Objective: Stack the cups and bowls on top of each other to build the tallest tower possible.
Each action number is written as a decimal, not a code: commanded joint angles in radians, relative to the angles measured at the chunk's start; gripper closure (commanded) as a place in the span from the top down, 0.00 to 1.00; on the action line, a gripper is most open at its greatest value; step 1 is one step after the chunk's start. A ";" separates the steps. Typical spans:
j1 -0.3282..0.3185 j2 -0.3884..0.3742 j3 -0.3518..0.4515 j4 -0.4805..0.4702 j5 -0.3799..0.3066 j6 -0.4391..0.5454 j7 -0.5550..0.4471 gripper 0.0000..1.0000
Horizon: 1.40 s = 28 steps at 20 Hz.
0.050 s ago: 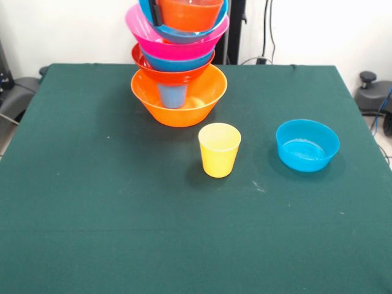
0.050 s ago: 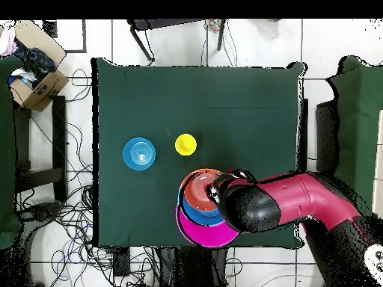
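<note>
My end effector (image 1: 157, 12) is at the top of the tower (image 1: 177, 67), with one dark finger (image 1: 155, 13) showing inside the rim of the uppermost blue bowl (image 1: 184, 33), beside the orange cup (image 1: 191, 13) that sits in it — whether I am clenched on the cup or let go I cannot tell, since the frame cuts it off. The pile rests on the big orange bowl (image 1: 179, 101), with a blue cup (image 1: 173, 95) upright inside it, then a red-orange bowl (image 1: 171, 75), another blue bowl (image 1: 177, 62) and the pink bowl (image 1: 168, 46), which leans out to one side. On the bench (image 1: 122, 214) the yellow cup (image 1: 219, 149) and the small blue bowl (image 1: 307, 144) stand apart, unstacked. To do this step well I judge I should lift straight up, slowly — any sideways drag could tip the leaning pile.
</note>
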 commanded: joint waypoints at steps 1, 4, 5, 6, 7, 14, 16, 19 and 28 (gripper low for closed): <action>0.046 0.078 -0.016 0.037 -0.072 -0.060 -0.055 0.00; 0.050 0.081 -0.022 0.031 -0.075 -0.066 -0.050 0.00; 0.050 0.080 -0.021 0.032 -0.073 -0.067 -0.048 0.00; 0.049 0.079 -0.021 0.034 -0.071 -0.068 -0.046 0.00; 0.048 0.077 -0.018 0.035 -0.064 -0.064 -0.046 0.00; 0.038 0.062 -0.003 0.038 -0.032 -0.042 -0.049 0.00; 0.037 0.064 -0.001 0.037 -0.029 -0.040 -0.051 0.00; 0.030 0.068 0.006 0.039 -0.023 -0.039 -0.057 1.00; 0.012 0.066 0.025 0.043 0.009 -0.028 -0.063 1.00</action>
